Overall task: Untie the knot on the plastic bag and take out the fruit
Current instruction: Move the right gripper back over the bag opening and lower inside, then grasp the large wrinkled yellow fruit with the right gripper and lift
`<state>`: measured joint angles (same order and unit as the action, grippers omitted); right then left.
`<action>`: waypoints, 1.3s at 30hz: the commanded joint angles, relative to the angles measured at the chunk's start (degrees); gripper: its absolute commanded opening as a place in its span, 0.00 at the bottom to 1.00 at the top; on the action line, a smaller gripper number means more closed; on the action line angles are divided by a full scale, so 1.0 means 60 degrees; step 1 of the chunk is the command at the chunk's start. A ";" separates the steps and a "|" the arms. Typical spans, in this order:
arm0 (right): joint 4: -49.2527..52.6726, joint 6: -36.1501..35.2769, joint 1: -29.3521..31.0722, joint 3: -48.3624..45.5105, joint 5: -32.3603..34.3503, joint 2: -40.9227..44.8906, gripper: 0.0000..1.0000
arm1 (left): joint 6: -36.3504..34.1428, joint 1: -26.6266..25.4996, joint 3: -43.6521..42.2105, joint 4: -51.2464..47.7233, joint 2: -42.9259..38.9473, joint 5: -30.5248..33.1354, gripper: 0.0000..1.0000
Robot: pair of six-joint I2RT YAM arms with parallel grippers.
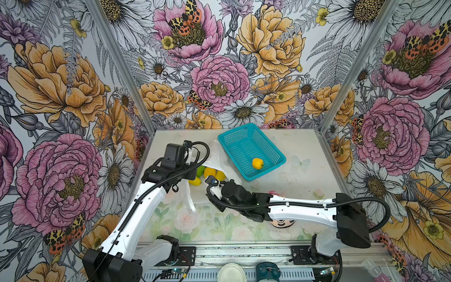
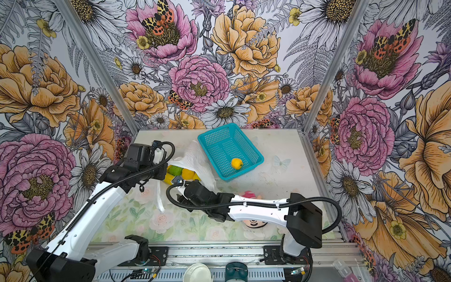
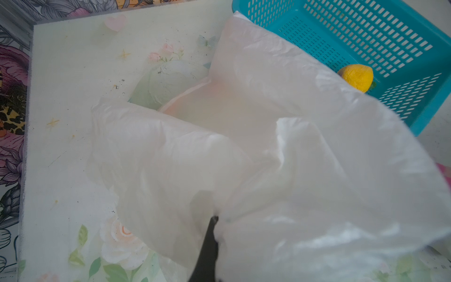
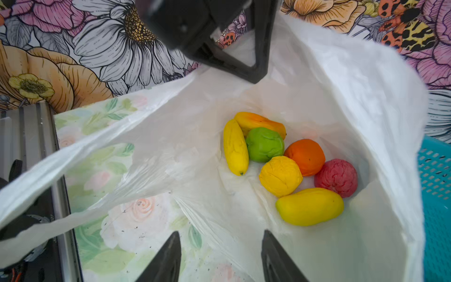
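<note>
Seven toy fruit [image 4: 280, 171] sit heaped inside the plastic bag [image 4: 353, 102], left of middle on the bench [image 1: 305, 175]. The left gripper [image 3: 212, 227] is clamped on the bag's rim, holding its mouth up. The right gripper [image 4: 220, 234] hovers at that mouth, jaws partly apart and empty. One more yellow fruit [image 1: 257, 163] lies in the teal basket [image 1: 267, 144] just right of the bag.

The bag [image 4: 329, 73] is thin, crinkly, translucent white plastic film. The fruits [image 4: 310, 206] inside look mostly matte, several creased, the pink-red one [image 4: 336, 180] bumpy. Upper centre in both top views, the basket [image 1: 235, 139] [image 2: 216, 139] is rigid teal plastic mesh.
</note>
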<state>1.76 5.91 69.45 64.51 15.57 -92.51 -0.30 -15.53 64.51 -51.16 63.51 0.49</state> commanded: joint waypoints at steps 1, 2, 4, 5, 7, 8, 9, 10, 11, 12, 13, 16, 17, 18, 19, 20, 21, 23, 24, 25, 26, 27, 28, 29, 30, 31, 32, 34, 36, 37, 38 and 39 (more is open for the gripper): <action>-0.0058 -0.0152 0.0060 0.0379 0.0659 -0.0370 0.54 | 0.0122 0.0006 -0.0095 0.0070 -0.0217 -0.0167 0.00; -0.0059 -0.0204 0.0056 0.0421 0.0832 -0.0505 0.54 | 0.0123 0.0002 -0.0112 0.0061 -0.0238 -0.0140 0.00; 0.0089 -0.0276 0.0055 0.0612 0.1257 -0.0942 0.54 | 0.0128 -0.0017 -0.0108 0.0072 -0.0268 -0.0116 0.00; 0.0200 -0.0290 0.0039 0.0732 0.1409 -0.1175 0.53 | 0.0123 -0.0011 -0.0113 0.0079 -0.0292 -0.0109 0.00; 0.0343 -0.0312 0.0027 0.0910 0.1693 -0.1534 0.49 | 0.0123 -0.0007 -0.0108 0.0081 -0.0308 -0.0098 0.00; 0.0376 -0.0297 0.0005 0.0976 0.1887 -0.1682 0.49 | 0.0123 -0.0033 -0.0115 0.0083 -0.0298 -0.0114 0.00; 0.0410 -0.0265 -0.0010 0.1040 0.2006 -0.1806 0.49 | 0.0124 -0.0034 -0.0103 0.0078 -0.0288 -0.0112 0.00; 0.0439 -0.0226 -0.0056 0.1109 0.2060 -0.1916 0.49 | 0.0124 -0.0027 -0.0106 0.0081 -0.0300 -0.0126 0.00; 0.0439 -0.0196 -0.0082 0.1168 0.2123 -0.2027 0.50 | 0.0123 -0.0033 -0.0107 0.0074 -0.0307 -0.0122 0.00; 0.0440 -0.0173 -0.0097 0.1242 0.2187 -0.2133 0.51 | 0.0130 -0.0027 -0.0107 0.0083 -0.0312 -0.0123 0.00; 0.0439 -0.0127 -0.0116 0.1353 0.2289 -0.2281 0.51 | 0.0126 -0.0024 -0.0103 0.0074 -0.0313 -0.0137 0.00; 0.0540 0.0105 -0.0215 0.1752 0.2576 -0.2776 0.59 | 0.0127 -0.0034 -0.0095 0.0083 -0.0312 -0.0195 0.00; 0.0633 0.0249 -0.0256 0.1935 0.2604 -0.2965 0.61 | 0.0122 -0.0031 -0.0088 0.0087 -0.0315 -0.0227 0.00; 0.0680 0.0374 -0.0298 0.2055 0.2618 -0.3097 0.62 | 0.0117 -0.0036 -0.0082 0.0088 -0.0315 -0.0244 0.00; 0.0754 0.0606 -0.0339 0.2286 0.2659 -0.3321 0.62 | 0.0110 -0.0041 -0.0084 0.0089 -0.0327 -0.0272 0.00; 0.0836 0.0821 -0.0380 0.2490 0.2789 -0.3510 0.63 | 0.0111 -0.0034 -0.0086 0.0089 -0.0326 -0.0288 0.00; 0.0887 0.1006 -0.0387 0.2665 0.2932 -0.3680 0.65 | 0.0108 -0.0045 -0.0075 0.0089 -0.0328 -0.0326 0.00; 0.0952 0.1356 -0.0454 0.3008 0.3073 -0.4017 0.69 | 0.0108 -0.0018 -0.0063 0.0111 -0.0330 -0.0412 0.00; 0.0948 0.1506 -0.0505 0.3143 0.3091 -0.4162 0.70 | 0.0108 -0.0019 -0.0063 0.0104 -0.0332 -0.0432 0.00; 0.0955 0.1680 -0.0559 0.3312 0.3088 -0.4340 0.71 | 0.0119 -0.0011 -0.0054 0.0108 -0.0351 -0.0477 0.00; 0.0958 0.1819 -0.0637 0.3465 0.3103 -0.4518 0.72 | 0.0112 -0.0015 -0.0046 0.0119 -0.0347 -0.0514 0.00; 0.0987 0.1921 -0.0719 0.3619 0.3118 -0.4669 0.72 | 0.0108 -0.0010 -0.0050 0.0121 -0.0360 -0.0538 0.00; 0.1044 0.2033 -0.0792 0.3795 0.3119 -0.4831 0.74 | 0.0104 -0.0023 -0.0069 0.0140 -0.0385 -0.0583 0.00; 0.1086 0.2151 -0.0866 0.3921 0.3147 -0.4973 0.76 | 0.0097 -0.0030 -0.0060 0.0146 -0.0406 -0.0600 0.00; 0.1124 0.2281 -0.0925 0.4046 0.3161 -0.5132 0.79 | 0.0104 -0.0038 -0.0066 0.0151 -0.0432 -0.0644 0.00; 0.1112 0.2425 -0.0980 0.4153 0.3170 -0.5261 0.83 | 0.0094 -0.0038 -0.0081 0.0177 -0.0474 -0.0708 0.00; 0.1113 0.2533 -0.1046 0.4271 0.3190 -0.5369 0.85 | 0.0093 -0.0045 -0.0080 0.0205 -0.0502 -0.0766 0.00; 0.1113 0.2701 -0.1125 0.4537 0.3246 -0.5659 0.90 | 0.0092 -0.0048 -0.0088 0.0251 -0.0563 -0.0892 0.00; 0.1137 0.2766 -0.1167 0.4814 0.3423 -0.5930 0.93 | 0.0093 -0.0085 -0.0103 0.0285 -0.0619 -0.1012 0.00; 0.1142 0.2804 -0.1187 0.4933 0.3529 -0.6042 0.95 | 0.0083 -0.0106 -0.0107 0.0307 -0.0638 -0.1063 0.00; 0.1157 0.2816 -0.1203 0.5026 0.3574 -0.6142 0.97 | 0.0069 -0.0121 -0.0107 0.0329 -0.0666 -0.1113 0.00; 0.1170 0.2843 -0.1223 0.5139 0.3565 -0.6253 0.98 | 0.0066 -0.0134 -0.0112 0.0349 -0.0696 -0.1185 0.00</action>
<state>8.54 20.99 62.22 92.51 34.79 -127.98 -0.10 -15.57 64.38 -50.70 60.55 -3.11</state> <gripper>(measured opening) 0.976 0.050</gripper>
